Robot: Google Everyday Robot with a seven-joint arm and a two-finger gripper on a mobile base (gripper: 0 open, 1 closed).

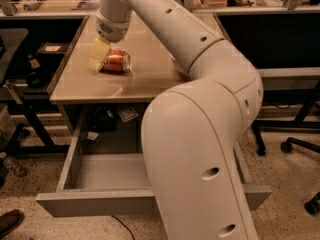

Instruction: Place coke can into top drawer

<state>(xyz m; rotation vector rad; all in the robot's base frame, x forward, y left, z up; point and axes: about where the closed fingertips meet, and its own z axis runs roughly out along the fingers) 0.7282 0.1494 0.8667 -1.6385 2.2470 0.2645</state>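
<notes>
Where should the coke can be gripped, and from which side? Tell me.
Probably grip the coke can across its round middle, coming from above: it lies on its side on the table, a silver end facing right, leaving the curved flanks free. The gripper sits at its other end.

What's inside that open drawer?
Inside the top drawer, a dark object and a card show at the back left, with bare grey floor in front; the arm hides the rest. The gripper is at the coke can on the table.
</notes>
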